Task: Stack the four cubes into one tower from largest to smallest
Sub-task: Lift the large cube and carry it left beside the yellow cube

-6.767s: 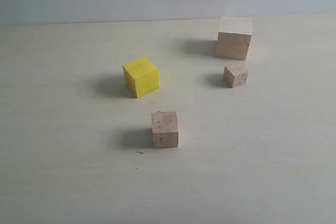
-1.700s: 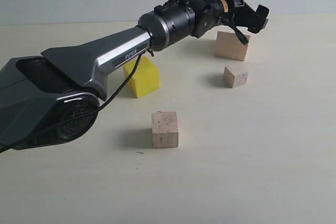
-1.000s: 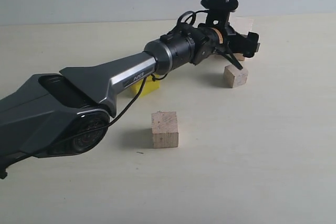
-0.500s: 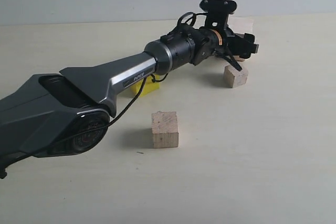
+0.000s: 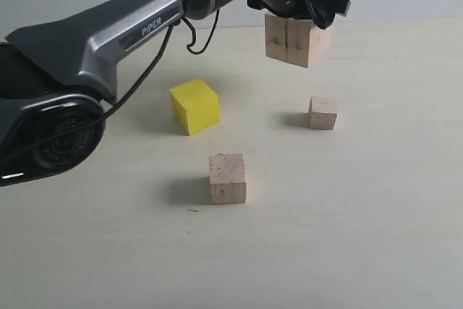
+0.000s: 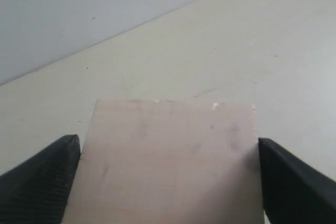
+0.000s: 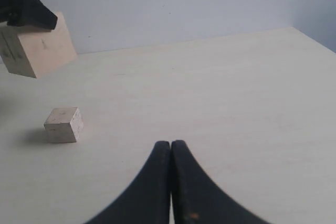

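Above the table (image 5: 376, 215), at eleven o'clock of the small cube (image 5: 322, 113) — large cube (image 5: 296, 40), aloft, pinched by the left gripper (image 5: 302, 5). Yellow cube (image 5: 194, 106) at the small cube's nine o'clock, medium cube (image 5: 227, 178) at eight. Right gripper (image 7: 171, 150) — fingers pressed together, empty.

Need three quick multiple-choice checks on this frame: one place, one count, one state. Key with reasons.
1. Where is the large cube? A set down; B lifted in the left gripper; C out of view.
2. How many cubes rest on the table? A two; B four; C three.
3. The right gripper is: A shut, empty; B open; C shut on a cube.
Key: 1B, its fingers flank it, clear of the table. 2C, yellow cube, medium cube, small cube. 3A, its tips meet with nothing between.
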Controlling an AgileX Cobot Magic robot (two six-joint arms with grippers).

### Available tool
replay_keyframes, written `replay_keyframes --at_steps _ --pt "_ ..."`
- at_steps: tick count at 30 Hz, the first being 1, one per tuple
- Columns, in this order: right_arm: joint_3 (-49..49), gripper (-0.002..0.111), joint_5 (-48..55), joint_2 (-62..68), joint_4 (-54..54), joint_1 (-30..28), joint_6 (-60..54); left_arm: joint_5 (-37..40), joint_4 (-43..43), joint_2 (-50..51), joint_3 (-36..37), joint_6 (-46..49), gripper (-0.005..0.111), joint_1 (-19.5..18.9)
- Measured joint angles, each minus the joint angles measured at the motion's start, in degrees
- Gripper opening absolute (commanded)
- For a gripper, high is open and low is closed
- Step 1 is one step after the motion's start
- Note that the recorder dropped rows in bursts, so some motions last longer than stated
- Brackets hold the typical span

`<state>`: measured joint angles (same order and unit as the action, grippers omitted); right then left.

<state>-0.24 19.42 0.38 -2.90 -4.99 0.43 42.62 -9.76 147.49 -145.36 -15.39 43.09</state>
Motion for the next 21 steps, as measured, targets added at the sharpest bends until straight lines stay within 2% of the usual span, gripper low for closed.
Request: replay_keyframes --at_steps 7,21 --pt "0.0 0.0 0.0 0.0 0.0 0.0 0.0 14.5 2.4 -1.0 0.0 3.1 0.0 -2.6" --pt "0.0 0.0 0.0 0.0 0.0 0.0 0.0 21.8 3.8 -5.2 0.0 4.9 0.0 -2.6"
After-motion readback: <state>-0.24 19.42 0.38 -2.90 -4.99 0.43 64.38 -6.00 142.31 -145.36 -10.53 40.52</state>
